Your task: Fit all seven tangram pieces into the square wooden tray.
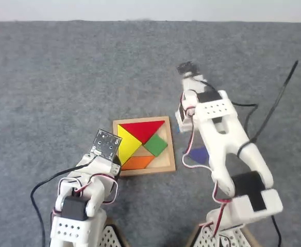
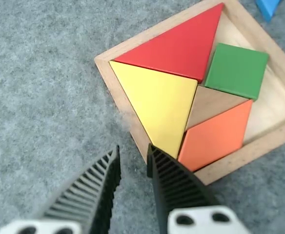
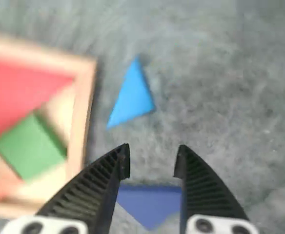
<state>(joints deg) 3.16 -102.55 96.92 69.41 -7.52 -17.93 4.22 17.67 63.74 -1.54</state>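
Beside the tray (image 3: 84, 105), a light-blue triangle (image 3: 131, 95) and dark-blue triangle (image 3: 150, 203) lie loose.

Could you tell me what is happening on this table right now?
The red triangle, yellow triangle, green square and orange parallelogram already lie in the wooden tray. The right gripper is open above a dark blue triangle on the carpet beside it, near a light blue triangle. The left gripper hangs open by the tray's corner, empty.
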